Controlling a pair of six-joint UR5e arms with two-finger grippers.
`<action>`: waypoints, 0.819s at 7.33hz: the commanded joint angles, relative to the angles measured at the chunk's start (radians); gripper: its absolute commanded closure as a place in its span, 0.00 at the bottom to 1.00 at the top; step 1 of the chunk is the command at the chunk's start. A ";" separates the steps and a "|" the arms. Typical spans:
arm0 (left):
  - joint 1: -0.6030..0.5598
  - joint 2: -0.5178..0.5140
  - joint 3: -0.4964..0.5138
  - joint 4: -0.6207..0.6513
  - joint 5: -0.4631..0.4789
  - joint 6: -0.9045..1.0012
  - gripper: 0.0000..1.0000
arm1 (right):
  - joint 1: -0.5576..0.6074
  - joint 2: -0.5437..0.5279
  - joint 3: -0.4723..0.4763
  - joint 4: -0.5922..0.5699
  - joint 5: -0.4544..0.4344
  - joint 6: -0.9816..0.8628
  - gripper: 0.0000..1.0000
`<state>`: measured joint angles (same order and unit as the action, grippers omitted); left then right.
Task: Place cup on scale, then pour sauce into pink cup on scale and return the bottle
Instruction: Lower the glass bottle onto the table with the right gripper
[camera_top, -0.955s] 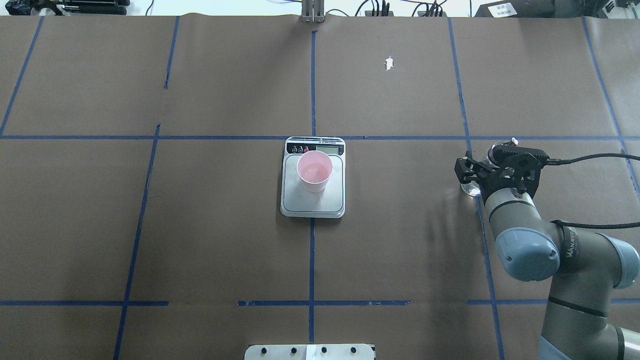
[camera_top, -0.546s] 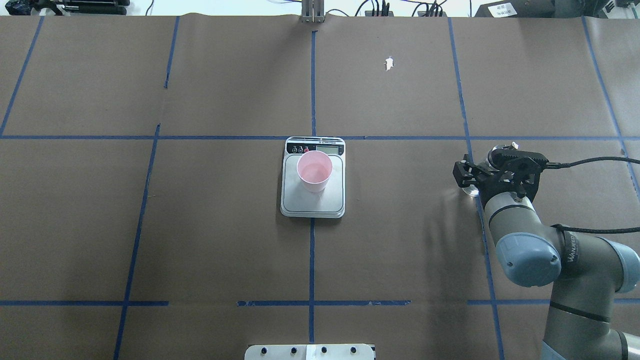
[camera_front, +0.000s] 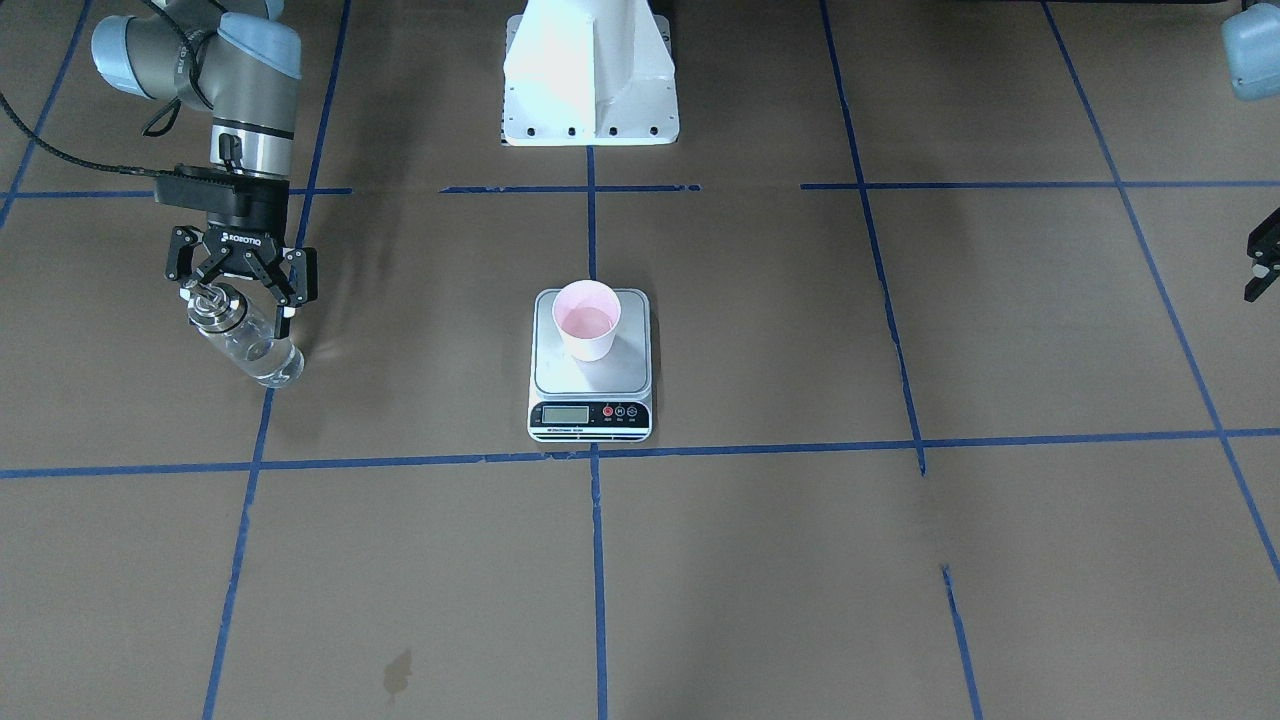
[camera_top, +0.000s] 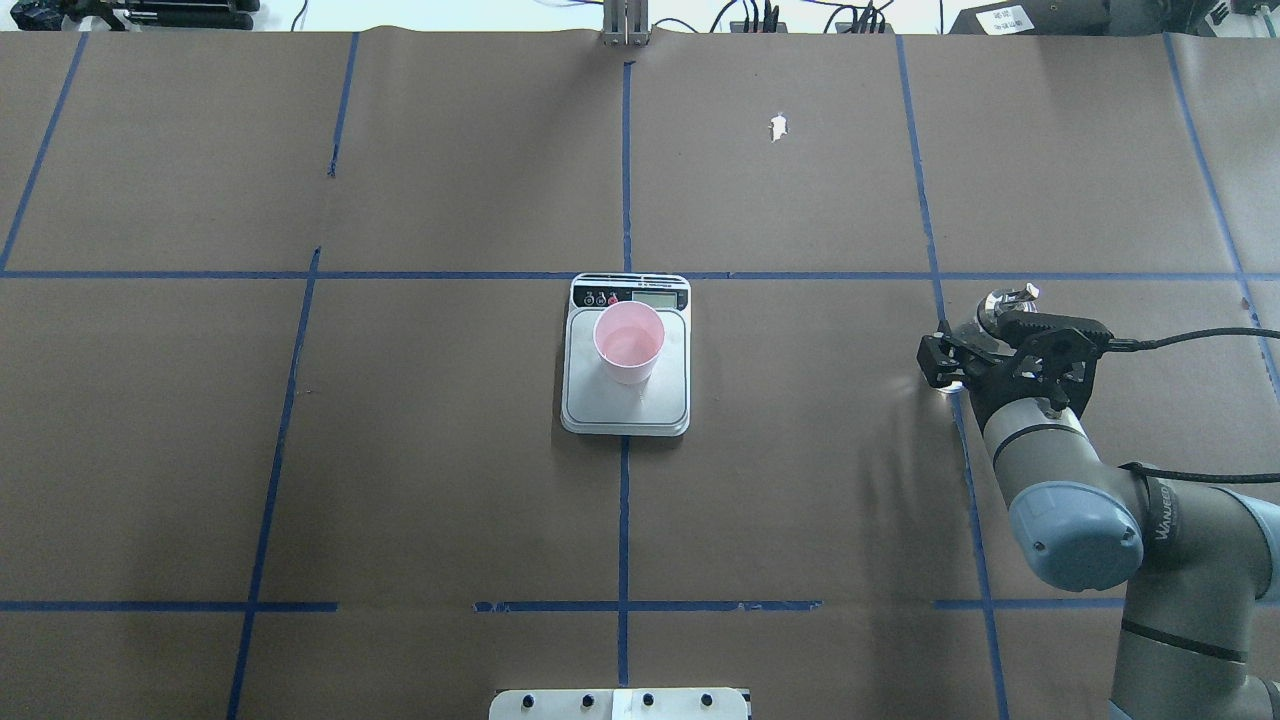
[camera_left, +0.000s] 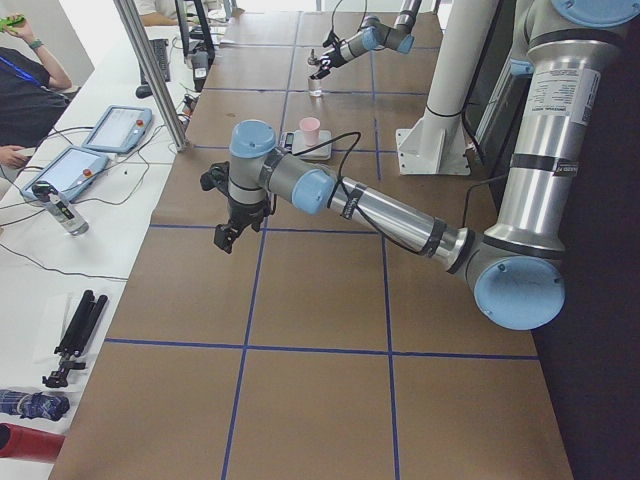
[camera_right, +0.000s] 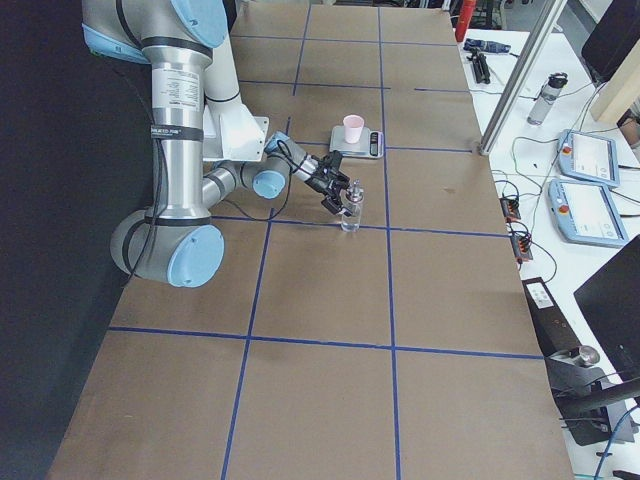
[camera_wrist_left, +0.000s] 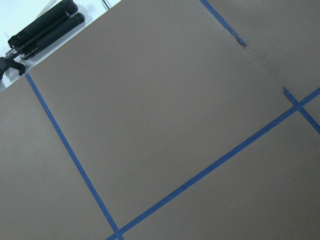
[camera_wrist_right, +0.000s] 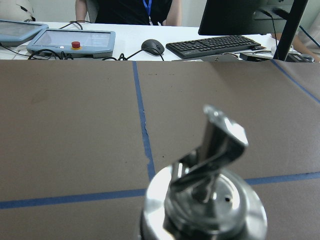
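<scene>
Off to my right on the table (camera_front: 900, 600), the bottle (camera_front: 245, 345) stands upright on a blue tape line (camera_front: 240, 520), well apart from the scale (camera_front: 590, 378). The front camera shows it best: my right gripper (camera_front: 238, 303) is at cap height with its jaws spread wide, one finger on each side of the silver cap (camera_front: 210, 308), and clear sauce (camera_front: 262, 358) shows through the glass.

From overhead my own wrist covers most of the bottle (camera_top: 1005, 300), so only the cap's top and a bit of the base peek out, and the spread is hard to read there. My right wrist camera sees the cap (camera_wrist_right: 205, 200) and its spout (camera_wrist_right: 222, 135) from very close, but neither finger.

At the table's middle the cup (camera_front: 588, 322) sits upright on the scale's platform, within its edges.

My left gripper (camera_left: 226, 232) hangs above bare paper far from all of this. The front view catches only a black sliver of it (camera_front: 1262, 262) at the edge, and its wrist camera shows just paper and tape, but the left camera shows its jaws wide open.
</scene>
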<state>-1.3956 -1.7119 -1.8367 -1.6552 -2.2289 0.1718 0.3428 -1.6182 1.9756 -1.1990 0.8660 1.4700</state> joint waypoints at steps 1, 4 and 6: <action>0.000 0.000 -0.001 0.000 0.000 0.000 0.00 | -0.025 -0.031 0.026 -0.001 -0.004 0.027 0.00; 0.001 0.002 -0.001 0.000 0.000 -0.002 0.00 | -0.077 -0.096 0.089 -0.002 -0.002 0.041 0.00; 0.000 0.000 -0.001 0.000 0.000 0.000 0.00 | -0.114 -0.138 0.146 -0.013 0.001 0.042 0.00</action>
<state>-1.3949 -1.7108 -1.8377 -1.6552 -2.2289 0.1714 0.2509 -1.7294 2.0836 -1.2073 0.8648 1.5111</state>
